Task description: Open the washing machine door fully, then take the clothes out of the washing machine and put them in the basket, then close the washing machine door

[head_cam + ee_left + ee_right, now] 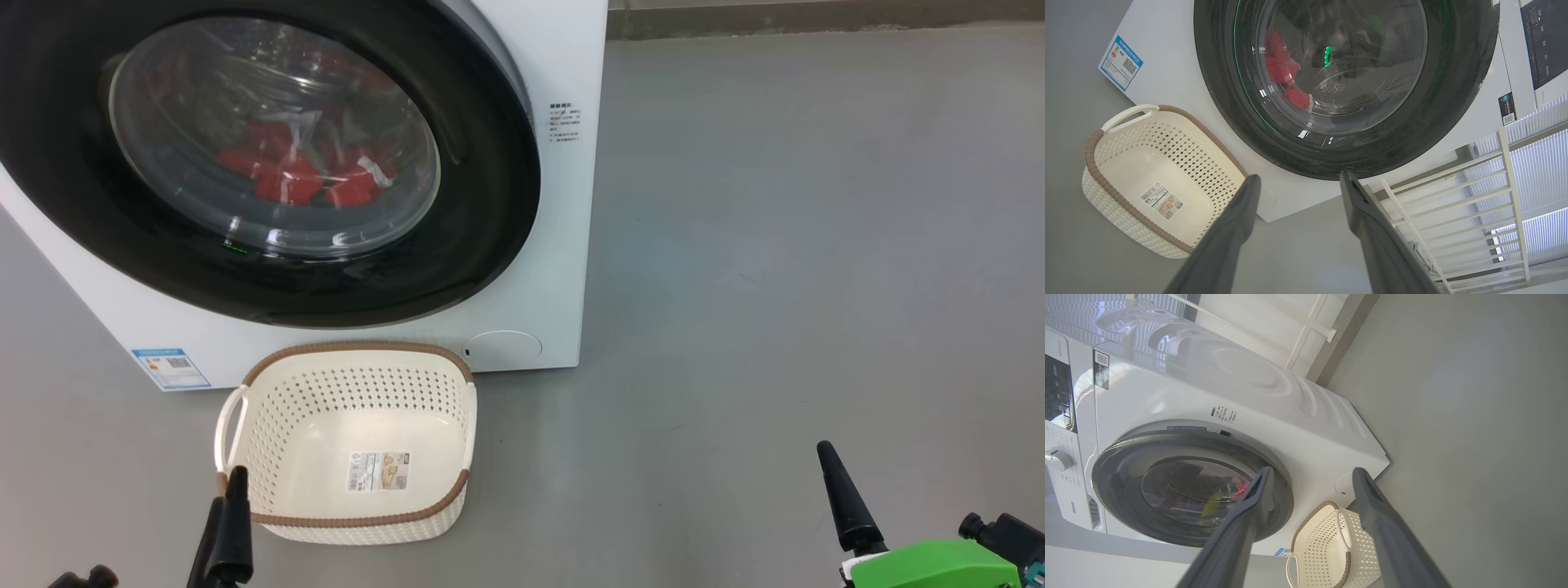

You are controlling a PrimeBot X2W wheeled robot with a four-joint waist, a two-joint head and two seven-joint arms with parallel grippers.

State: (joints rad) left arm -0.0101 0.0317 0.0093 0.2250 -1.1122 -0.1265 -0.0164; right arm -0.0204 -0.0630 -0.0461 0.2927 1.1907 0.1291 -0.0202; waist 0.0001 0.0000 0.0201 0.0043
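1. Left fingers [233, 523] stand wide apart and hold nothing, level and well above the floor [775, 245], in front of the machine. Right fingers [845, 498] are just as wide and bare, well apart to the right.
2. Basket [351, 346]: upright on the floor just before the machine's foot, under the door, with nothing in it but a label. It looks like light, stiff plastic, so a knock would probably slide it.
3. Door [490, 204]: slightly ajar, its right edge standing off the machine. It is rigid, and the glossy rim is likely slippery. No handle shows plainly, but the gap marks the right as the opening side. The rim's outer edge seems the place to hook, not the glass.
4. Clothes [294, 175]: a red heap low in the drum, behind the glass. They look soft, light and limp. Pinching a raised fold should work, though they will drape and may trail.
5. Machine [563, 245]: a heavy white box, unlikely to shift.
6. The floor is smooth and grey, with open room to the right.
7. Farthest off, a white barred rail [1502, 163] and blinds [1543, 171] stand by the machine.
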